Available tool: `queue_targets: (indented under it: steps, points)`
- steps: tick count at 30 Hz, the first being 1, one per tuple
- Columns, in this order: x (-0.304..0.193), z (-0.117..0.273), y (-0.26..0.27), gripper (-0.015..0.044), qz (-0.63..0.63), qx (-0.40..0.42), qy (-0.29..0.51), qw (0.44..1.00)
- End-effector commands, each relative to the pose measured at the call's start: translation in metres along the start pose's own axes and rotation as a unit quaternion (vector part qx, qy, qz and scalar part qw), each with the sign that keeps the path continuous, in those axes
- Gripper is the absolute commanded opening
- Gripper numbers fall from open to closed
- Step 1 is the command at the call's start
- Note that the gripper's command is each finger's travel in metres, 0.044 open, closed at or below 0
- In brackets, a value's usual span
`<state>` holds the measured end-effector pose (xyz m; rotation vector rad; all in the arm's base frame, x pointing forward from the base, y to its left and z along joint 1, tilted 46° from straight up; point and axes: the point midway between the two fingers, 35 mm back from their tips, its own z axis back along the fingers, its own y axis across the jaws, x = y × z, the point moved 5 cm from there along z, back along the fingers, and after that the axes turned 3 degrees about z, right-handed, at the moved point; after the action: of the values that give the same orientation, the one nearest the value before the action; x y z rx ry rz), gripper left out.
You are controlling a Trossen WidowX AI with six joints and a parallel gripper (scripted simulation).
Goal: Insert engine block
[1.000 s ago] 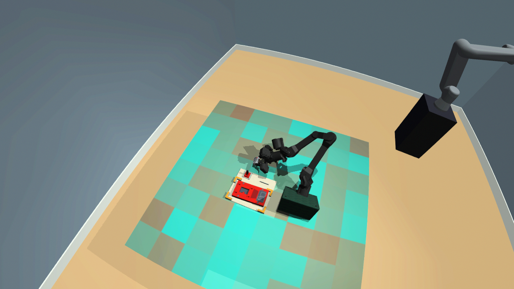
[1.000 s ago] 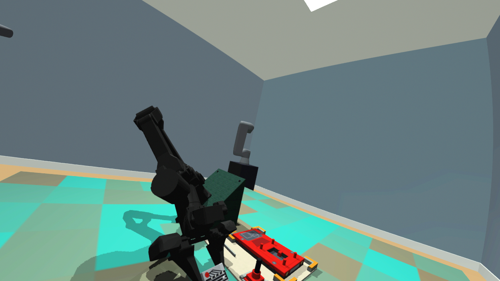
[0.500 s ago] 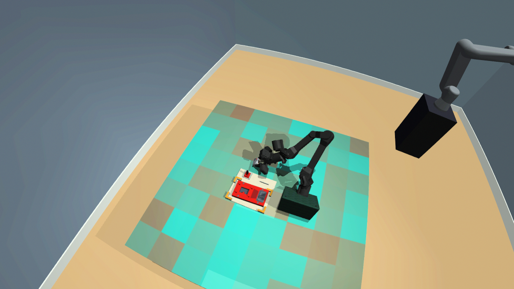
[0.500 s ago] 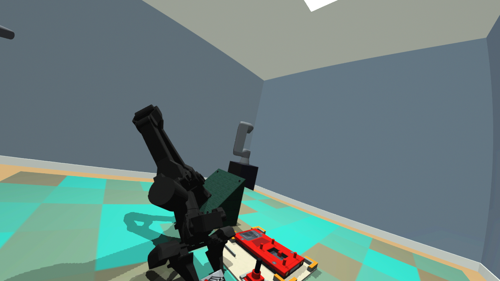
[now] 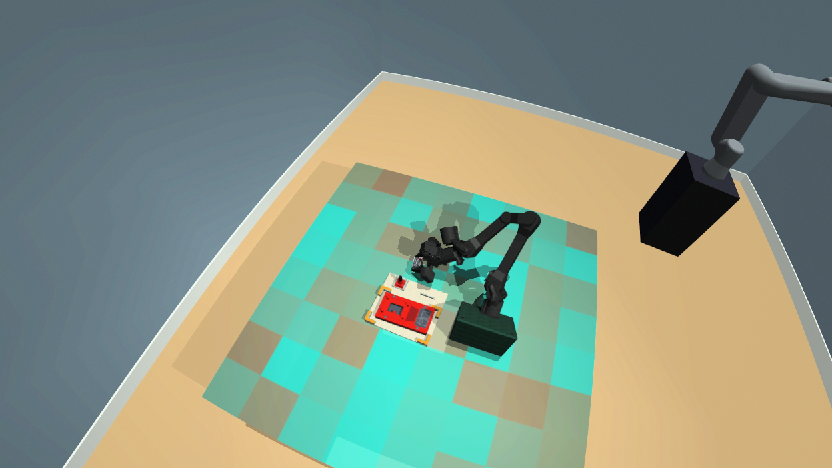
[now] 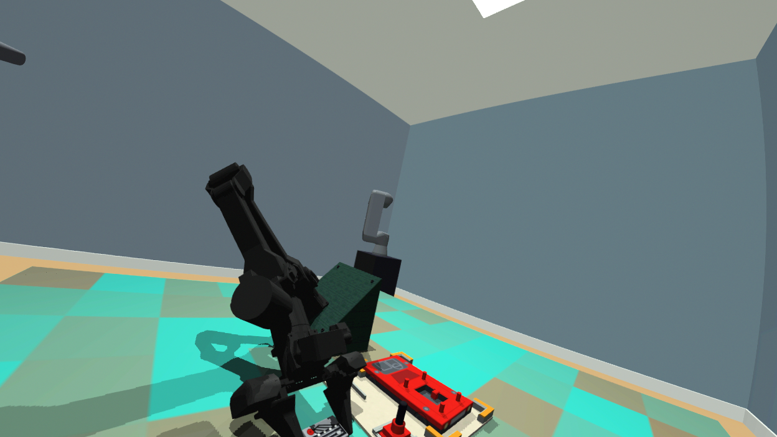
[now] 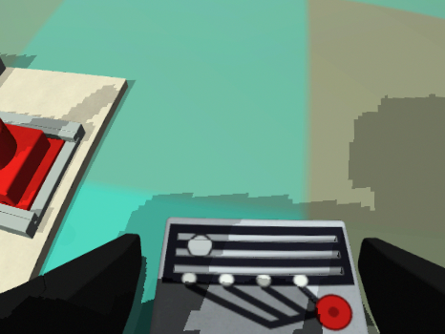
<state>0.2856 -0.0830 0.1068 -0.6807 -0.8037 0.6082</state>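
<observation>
A grey engine block (image 5: 417,263) (image 6: 325,429) (image 7: 258,296) with black stripes and a red disc stands between my fingers, beyond the board. My gripper (image 5: 420,269) (image 6: 320,426) (image 7: 252,251) is open around it, with a gap at each side in the wrist view. Its underside and slot side are hidden, so I cannot tell whether it touches the mat. The red car body (image 5: 384,313) (image 6: 453,415) lies on the cream board (image 5: 439,297) (image 6: 375,404) (image 7: 72,86). Its opening (image 5: 396,309) (image 6: 429,392) is empty, and a small red tab juts into it.
A red piece (image 5: 400,283) (image 6: 393,429) (image 7: 21,157) with an upright black stick stands in a grey frame on the board, beside the block. Orange corner brackets and short red pegs surround the opening. My arm's dark green base (image 5: 485,331) (image 6: 347,293) stands beside the board.
</observation>
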Motion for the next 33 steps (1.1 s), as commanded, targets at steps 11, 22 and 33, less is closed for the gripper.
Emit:
queue_targets:
  steps: [11,22,33]
  points:
    - [0.003,0.016,-0.001,0.044,0.002,0.004,0.007,1.0]
    - [0.006,0.045,-0.001,0.044,0.002,0.004,0.007,1.0]
    - [0.007,0.041,-0.002,0.044,0.005,0.004,0.005,1.0]
